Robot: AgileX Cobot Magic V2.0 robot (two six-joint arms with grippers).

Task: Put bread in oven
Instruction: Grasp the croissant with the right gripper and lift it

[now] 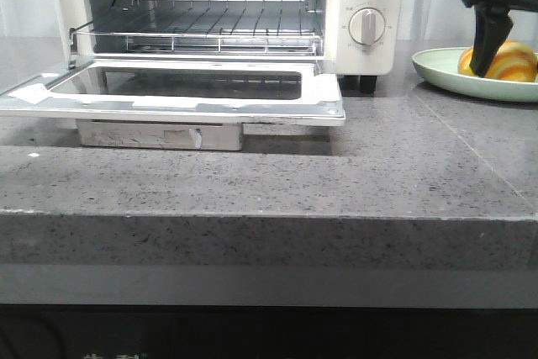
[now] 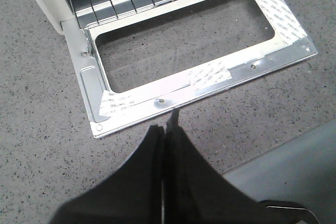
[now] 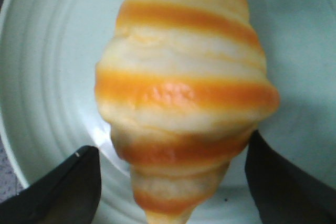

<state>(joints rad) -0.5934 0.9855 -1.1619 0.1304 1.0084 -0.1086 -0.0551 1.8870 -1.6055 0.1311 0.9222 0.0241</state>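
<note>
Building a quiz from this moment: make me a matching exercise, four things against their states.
Things:
1. bread
2. oven door
3. left gripper
4. right gripper

States:
A. folded down flat, open
B. fingers pressed together above the counter
C. lying on the pale green plate
D. fingers spread either side of the bread

Pairs: 1-C, 2-A, 3-B, 4-D

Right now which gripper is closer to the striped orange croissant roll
Right. The right gripper has its fingers either side of the striped orange croissant roll on the pale green plate; the left gripper is by the oven door.
</note>
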